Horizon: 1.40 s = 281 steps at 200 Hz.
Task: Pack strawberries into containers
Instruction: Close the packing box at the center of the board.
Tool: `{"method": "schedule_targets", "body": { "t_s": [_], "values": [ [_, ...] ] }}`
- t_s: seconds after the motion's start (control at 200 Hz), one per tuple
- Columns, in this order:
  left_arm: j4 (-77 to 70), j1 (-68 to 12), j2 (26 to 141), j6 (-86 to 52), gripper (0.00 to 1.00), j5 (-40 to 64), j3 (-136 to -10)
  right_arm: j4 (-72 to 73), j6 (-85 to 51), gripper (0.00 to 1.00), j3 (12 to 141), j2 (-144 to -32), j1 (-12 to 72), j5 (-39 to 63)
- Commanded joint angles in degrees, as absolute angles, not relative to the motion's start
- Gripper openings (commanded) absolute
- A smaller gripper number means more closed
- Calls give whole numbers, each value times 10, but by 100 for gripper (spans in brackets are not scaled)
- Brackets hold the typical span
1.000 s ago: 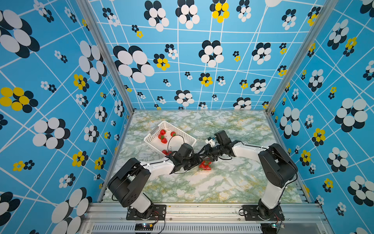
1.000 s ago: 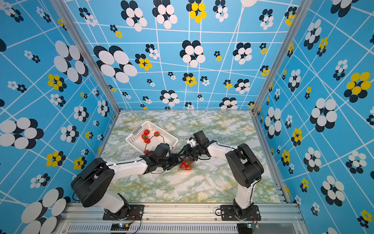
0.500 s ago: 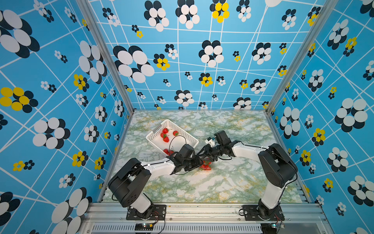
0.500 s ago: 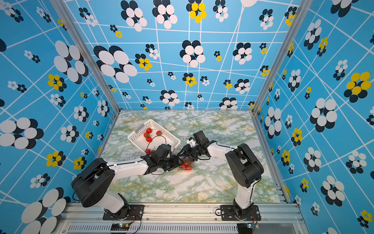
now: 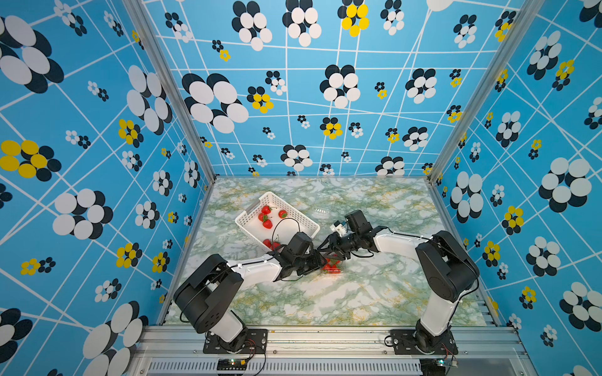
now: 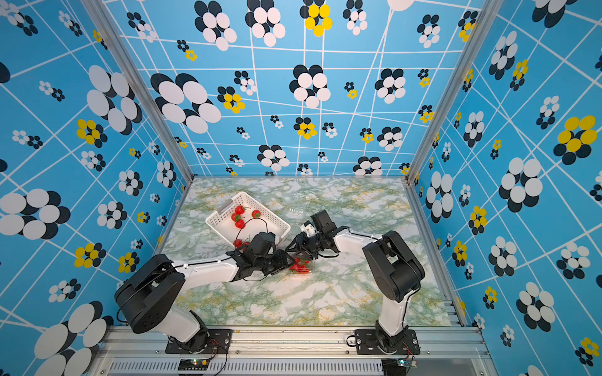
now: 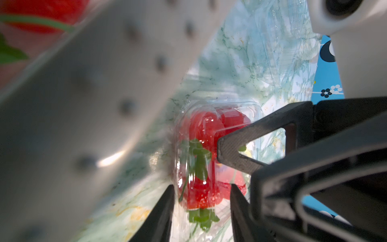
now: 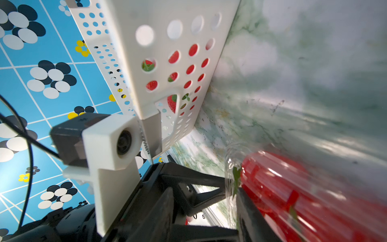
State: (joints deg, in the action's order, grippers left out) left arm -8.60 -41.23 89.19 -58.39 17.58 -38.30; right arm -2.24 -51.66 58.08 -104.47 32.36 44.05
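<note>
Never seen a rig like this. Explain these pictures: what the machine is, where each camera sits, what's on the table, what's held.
Two robot arms, the left arm and right arm, are bolted at the table's near edge, each ending in a two-fingered claw. Both top views look down from overhead; each wrist view rides on an arm, looking along its claw. On the marble-patterned tabletop sit a white perforated basket holding loose strawberries, a clear container of strawberries, and another clear container farther back. The left claw straddles the filled container, and the right claw touches it; a firm grip isn't clear.
</note>
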Motion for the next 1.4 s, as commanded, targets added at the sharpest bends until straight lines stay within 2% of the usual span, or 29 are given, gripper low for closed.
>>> {"method": "schedule_targets", "body": {
  "t_s": [0.0,0.06,0.085,0.37,0.49,0.535,0.61,0.78,1.399],
  "values": [
    [-3,-407,907,-604,44,199,-345,-38,-507,50,561,-1041,330,422],
    [-8,-406,911,-603,44,202,-345,-35,-508,50,559,-1042,330,423],
    [-11,-406,913,-604,39,204,-345,-35,-508,50,559,-1042,330,423],
    [-30,-406,940,-604,26,217,-351,-41,-503,50,553,-1032,330,420],
    [-33,-405,945,-605,25,218,-351,-41,-501,50,553,-1031,330,420],
    [-33,-406,946,-605,28,220,-351,-42,-500,50,553,-1031,330,420],
    [-29,-407,943,-605,42,217,-352,-52,-493,49,555,-1026,330,416],
    [-31,-410,928,-603,52,212,-348,-74,-475,49,561,-1006,329,408],
    [0,-432,912,-571,59,204,-386,-103,-445,48,531,-926,281,385]
  ]
}}
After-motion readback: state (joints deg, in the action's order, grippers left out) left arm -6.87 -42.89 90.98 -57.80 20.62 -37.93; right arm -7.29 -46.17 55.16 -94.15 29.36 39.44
